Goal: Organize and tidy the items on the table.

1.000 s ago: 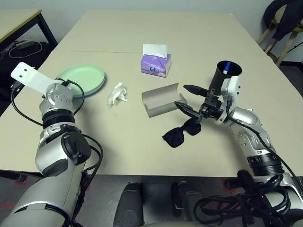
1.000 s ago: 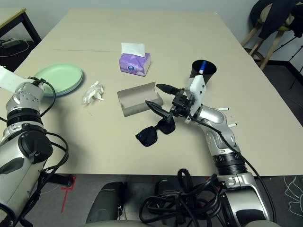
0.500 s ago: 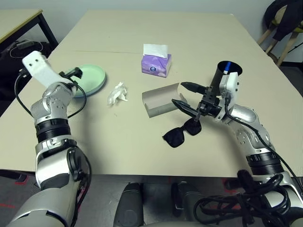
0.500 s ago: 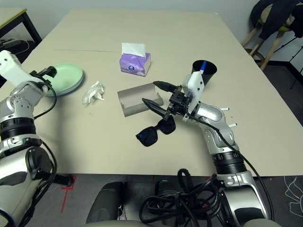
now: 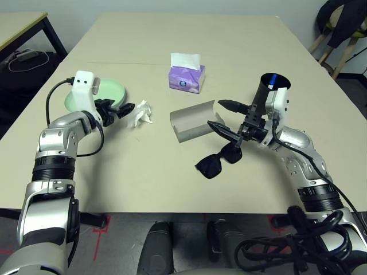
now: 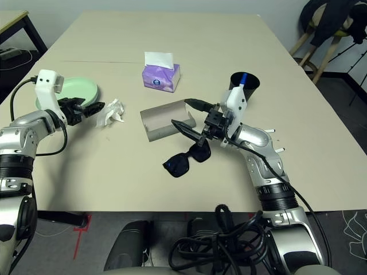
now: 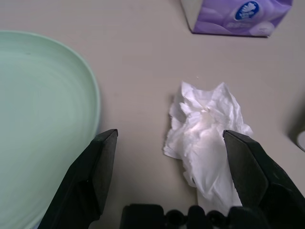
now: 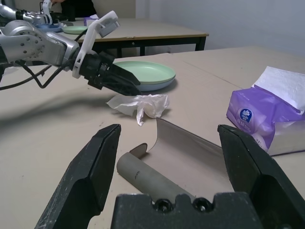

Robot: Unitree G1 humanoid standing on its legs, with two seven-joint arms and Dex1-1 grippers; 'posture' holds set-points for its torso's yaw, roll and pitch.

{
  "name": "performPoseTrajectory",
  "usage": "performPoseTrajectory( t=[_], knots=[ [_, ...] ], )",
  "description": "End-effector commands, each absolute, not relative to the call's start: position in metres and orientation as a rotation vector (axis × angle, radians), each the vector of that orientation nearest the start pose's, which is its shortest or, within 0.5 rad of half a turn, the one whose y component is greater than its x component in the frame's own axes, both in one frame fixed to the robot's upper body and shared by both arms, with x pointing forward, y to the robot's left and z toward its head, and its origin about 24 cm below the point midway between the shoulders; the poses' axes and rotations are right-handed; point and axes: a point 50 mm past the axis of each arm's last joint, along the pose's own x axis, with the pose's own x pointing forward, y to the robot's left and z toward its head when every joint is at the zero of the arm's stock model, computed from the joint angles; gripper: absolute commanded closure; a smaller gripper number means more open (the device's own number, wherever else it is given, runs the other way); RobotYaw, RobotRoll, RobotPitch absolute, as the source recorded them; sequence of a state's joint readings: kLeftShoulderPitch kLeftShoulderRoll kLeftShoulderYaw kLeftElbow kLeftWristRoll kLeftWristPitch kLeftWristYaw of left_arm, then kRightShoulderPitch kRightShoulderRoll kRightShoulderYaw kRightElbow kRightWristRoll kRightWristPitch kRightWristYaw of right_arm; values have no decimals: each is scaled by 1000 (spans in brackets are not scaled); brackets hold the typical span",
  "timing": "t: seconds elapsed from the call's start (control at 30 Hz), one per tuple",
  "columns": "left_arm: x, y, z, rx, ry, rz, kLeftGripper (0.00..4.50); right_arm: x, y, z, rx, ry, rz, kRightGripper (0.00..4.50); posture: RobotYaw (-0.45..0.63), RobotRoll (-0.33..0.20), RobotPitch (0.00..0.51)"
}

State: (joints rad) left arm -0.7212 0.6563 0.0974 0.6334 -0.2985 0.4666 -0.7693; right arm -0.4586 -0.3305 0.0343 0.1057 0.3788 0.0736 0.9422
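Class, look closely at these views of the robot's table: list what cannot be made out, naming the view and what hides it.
- Light blue plate: a thin rim in the right wrist view; the mint green plate covers it.
- Blue-and-white pen: its tip pokes out; the black cup hides its body.
- Black sunglasses: the right gripper overlaps one end.
- Purple tissue box: cut by the left wrist view's edge.
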Motion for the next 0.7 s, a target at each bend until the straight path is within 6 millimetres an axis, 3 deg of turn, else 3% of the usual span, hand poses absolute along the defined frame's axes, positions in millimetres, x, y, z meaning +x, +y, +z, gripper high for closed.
performPoseTrajectory(
  t=[0.03,0.37,0.57,0.7],
  knots=[
    [353,268,147,41,301,-564,28,304,-141,140,-95,-241,1065,0,123,0,109],
    [348,265,127,62,433,-672,28,304,-144,139,-99,-245,1054,0,112,0,107],
    [347,274,104,157,517,-585,28,301,-145,131,-97,-179,1058,0,110,0,106],
    [350,274,105,155,481,-542,1018,300,-144,130,-99,-179,1057,0,109,0,108]
  ],
)
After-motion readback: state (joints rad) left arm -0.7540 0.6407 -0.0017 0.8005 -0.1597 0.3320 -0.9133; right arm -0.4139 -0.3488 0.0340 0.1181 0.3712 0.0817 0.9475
